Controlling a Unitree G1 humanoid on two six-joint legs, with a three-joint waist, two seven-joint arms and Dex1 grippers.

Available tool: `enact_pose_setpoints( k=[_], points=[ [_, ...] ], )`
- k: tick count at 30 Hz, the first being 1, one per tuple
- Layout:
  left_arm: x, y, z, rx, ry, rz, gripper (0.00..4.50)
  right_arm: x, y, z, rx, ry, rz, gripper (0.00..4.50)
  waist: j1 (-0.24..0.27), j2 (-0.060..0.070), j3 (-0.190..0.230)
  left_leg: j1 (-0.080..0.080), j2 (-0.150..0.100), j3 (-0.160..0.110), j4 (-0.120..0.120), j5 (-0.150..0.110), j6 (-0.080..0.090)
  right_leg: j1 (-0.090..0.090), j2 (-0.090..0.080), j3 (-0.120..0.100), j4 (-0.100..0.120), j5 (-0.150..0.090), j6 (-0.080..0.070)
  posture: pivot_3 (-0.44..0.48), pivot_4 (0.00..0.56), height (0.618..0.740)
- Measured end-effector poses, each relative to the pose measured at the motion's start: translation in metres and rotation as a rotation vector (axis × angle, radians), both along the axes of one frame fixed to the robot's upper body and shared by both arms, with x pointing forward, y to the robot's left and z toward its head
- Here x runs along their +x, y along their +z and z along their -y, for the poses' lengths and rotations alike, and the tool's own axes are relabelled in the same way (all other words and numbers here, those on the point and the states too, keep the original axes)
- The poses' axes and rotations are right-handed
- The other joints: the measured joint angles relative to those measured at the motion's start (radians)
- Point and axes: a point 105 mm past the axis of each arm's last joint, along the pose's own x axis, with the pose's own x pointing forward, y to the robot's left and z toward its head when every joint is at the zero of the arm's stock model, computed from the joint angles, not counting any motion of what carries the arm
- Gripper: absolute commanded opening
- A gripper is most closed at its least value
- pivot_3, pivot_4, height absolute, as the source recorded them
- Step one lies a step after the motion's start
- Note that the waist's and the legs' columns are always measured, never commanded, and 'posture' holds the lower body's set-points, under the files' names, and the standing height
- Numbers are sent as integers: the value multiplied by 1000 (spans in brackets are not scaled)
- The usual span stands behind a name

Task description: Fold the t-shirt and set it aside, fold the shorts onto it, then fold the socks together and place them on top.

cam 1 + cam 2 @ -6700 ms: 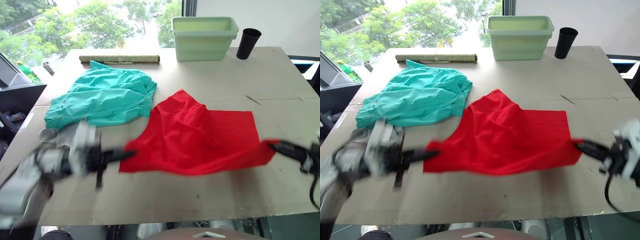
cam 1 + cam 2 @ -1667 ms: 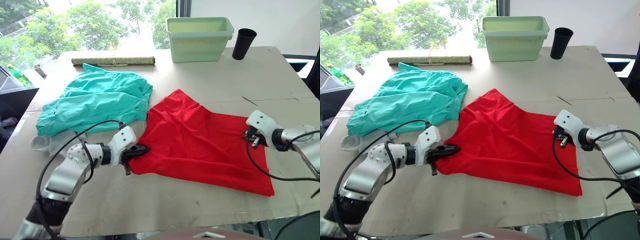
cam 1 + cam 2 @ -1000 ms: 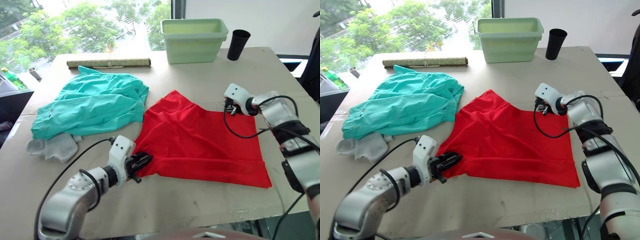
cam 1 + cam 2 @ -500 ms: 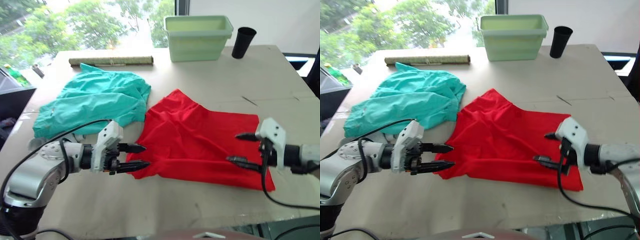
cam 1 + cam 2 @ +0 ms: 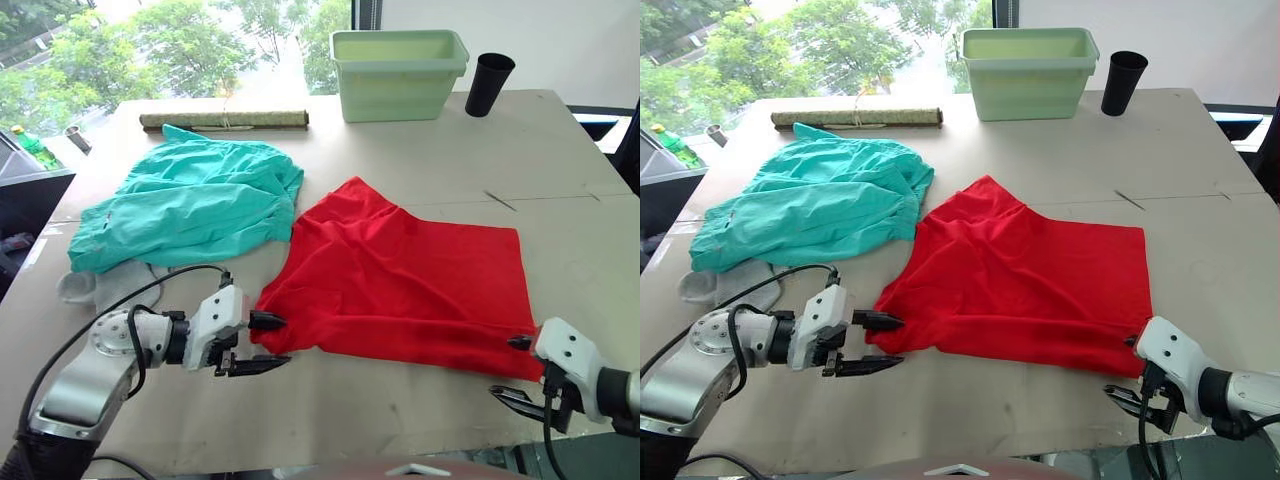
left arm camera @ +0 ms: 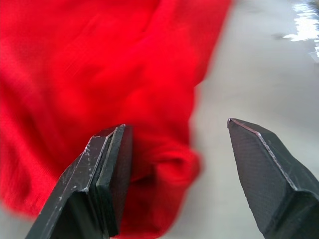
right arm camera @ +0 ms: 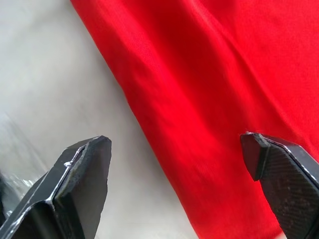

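a: how will the bright red short-sleeved cloth t-shirt [image 5: 400,275] handle?

b: soft and light, i'd judge: limp, creasing easily, likely to slide on the pale tabletop [image 5: 420,160]. it lies spread out mid-table, beside the crumpled teal thin-fabric shorts [image 5: 190,200], with the grey-white knit socks [image 5: 100,288] near those. the near corners look like the best places to pinch.

a: and the grippers?

b: the left gripper [image 5: 268,342] is spread wide, empty, its fingers straddling the shirt's near left corner, where the hem bunches. the right gripper [image 5: 1125,368] is also spread and empty, just off the near right corner by the table edge.
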Motion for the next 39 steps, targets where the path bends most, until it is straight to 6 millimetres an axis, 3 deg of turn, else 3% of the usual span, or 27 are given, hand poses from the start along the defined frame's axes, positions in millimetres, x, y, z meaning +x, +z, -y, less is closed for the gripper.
enact_pose_setpoints(
  k=[2, 7, 13, 18, 25, 28, 31, 36, 39],
  points=[
    [6, 1, -3, -60, 74, -54, 3277, -1, -6, 7, -3, -24, -17, 2371, 0, -1, 1, 0, 0, 0, 0, 0, 1, 0, 0, 0, 0, 0, 0, 0, 150, 727],
    [12, 0, -16, -73, 163, -101, 3277, 2, -9, 19, -13, -41, 8, 62, 1, -3, -1, 1, 0, 0, 1, -1, 1, 1, 0, 0, 0, 0, 0, 0, 150, 727],
    [12, 6, -21, -126, 196, -98, 3277, 3, -9, 19, -20, -22, 35, 62, 1, -3, -1, 1, 0, -1, 1, -1, 1, 1, 0, 0, 0, 0, 0, 0, 150, 727],
    [-4, 26, -9, -141, 22, -68, 3277, 2, -10, 19, -27, -21, 42, 62, 2, -5, -1, 0, 0, -1, 1, 0, 0, 1, 0, 0, -1, 0, 0, 0, 150, 727],
    [-5, 29, -13, -95, -47, -24, 3277, 4, -10, 18, -38, -13, 60, 62, 1, -5, -1, 0, 0, -1, 1, 0, 1, 1, 0, -1, -1, 0, 0, 0, 150, 727],
    [-18, 33, -11, -121, -105, -116, 3277, 5, -10, 17, -40, -11, 64, 62, -2, -5, -1, 0, 0, -1, 1, 0, 1, 1, 0, -1, -1, 0, 0, 0, 150, 727],
    [-22, 31, -9, -127, -117, -134, 3277, 6, -9, 17, -43, -9, 67, 62, -3, -5, -1, 0, 0, -1, 1, 0, 1, 1, 0, -1, -1, 0, 0, 0, 150, 727],
    [-1, -5, -10, -28, -40, -38, 3277, 6, -9, 16, -46, -16, 66, 62, -1, -5, -1, 0, 0, -1, 1, -1, 1, 1, 0, -1, -1, 0, 0, 0, 150, 727],
    [7, -6, -12, 47, -91, 73, 3277, 7, -9, 16, -49, -16, 66, 62, 1, -4, -2, 0, 0, -1, 1, -1, 1, 1, 0, -1, -1, 0, 0, 0, 150, 727]
  ],
)
